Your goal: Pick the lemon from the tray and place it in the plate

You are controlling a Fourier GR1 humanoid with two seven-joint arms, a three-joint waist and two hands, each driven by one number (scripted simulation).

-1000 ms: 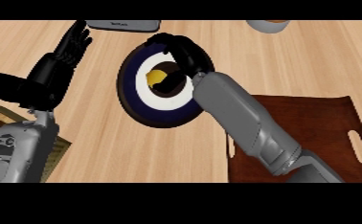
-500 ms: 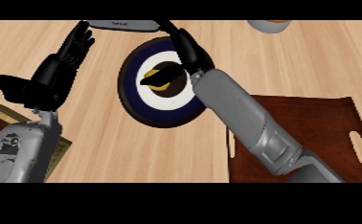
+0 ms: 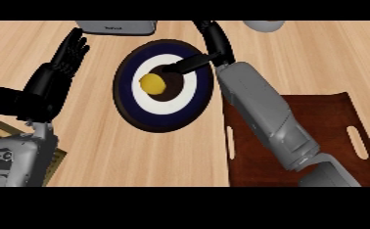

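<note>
Yellow against the plate's dark centre, your lemon (image 3: 151, 82) lies free on the blue-and-white plate (image 3: 125, 93), the right hand (image 3: 217, 52) spread apart at its rim, thumb seemingly clear of the fruit, the left hand (image 3: 61, 71) open over the wooden bench (image 3: 108, 154)

The lemon (image 3: 151, 82) lies in the plate (image 3: 130, 113) (tray (image 3: 329, 120) to its right).

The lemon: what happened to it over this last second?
The right hand opened and let go of the lemon, which now lies bare on the plate; the hand drew back toward the plate's far right rim. The left hand, plate and tray stayed put.
</note>
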